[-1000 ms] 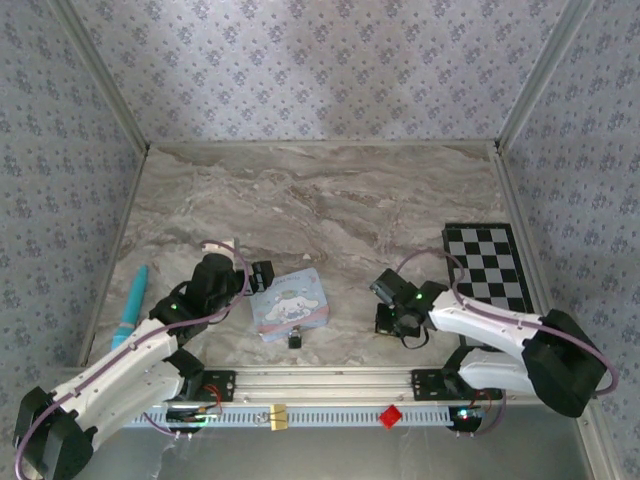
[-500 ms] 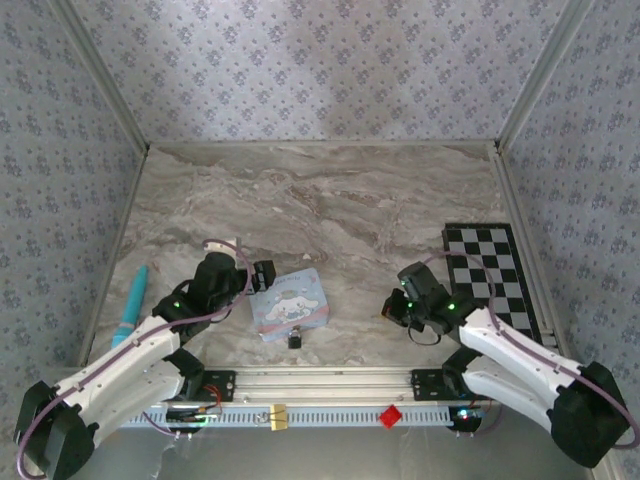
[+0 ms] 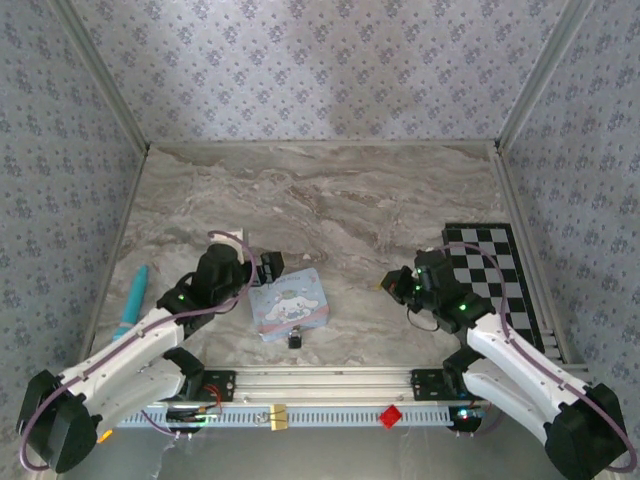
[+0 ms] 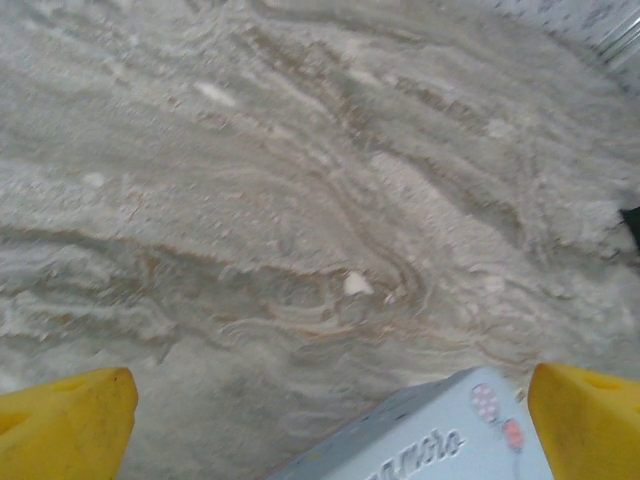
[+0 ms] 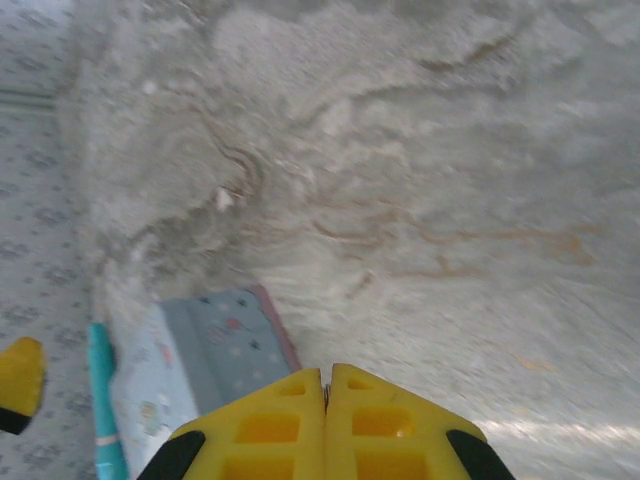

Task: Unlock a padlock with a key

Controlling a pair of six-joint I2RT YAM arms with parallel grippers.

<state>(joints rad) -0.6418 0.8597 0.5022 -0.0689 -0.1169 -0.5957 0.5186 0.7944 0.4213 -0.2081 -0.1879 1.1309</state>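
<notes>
The padlock [image 3: 296, 338] is a tiny dark block on the marble, just in front of a light-blue tin [image 3: 290, 303]. My left gripper [image 3: 268, 268] hovers at the tin's far left corner with its yellow fingers [image 4: 70, 420] spread wide and nothing between them. The tin's corner [image 4: 450, 440] lies below them. My right gripper [image 3: 392, 284] is raised off the table to the right of the tin, pointing at it. It [image 5: 326, 385] is shut, and a thin sliver of metal, the key [image 5: 325, 392], shows between its pads.
A teal pen [image 3: 133, 300] lies near the left wall, also in the right wrist view [image 5: 100, 400]. A black-and-white checkered board [image 3: 490, 270] lies at the right. Patterned walls enclose the marble table on three sides.
My right gripper has lifted off the table and swung back, staying shut. My left gripper has edged a little farther and rightward by the tin.
</notes>
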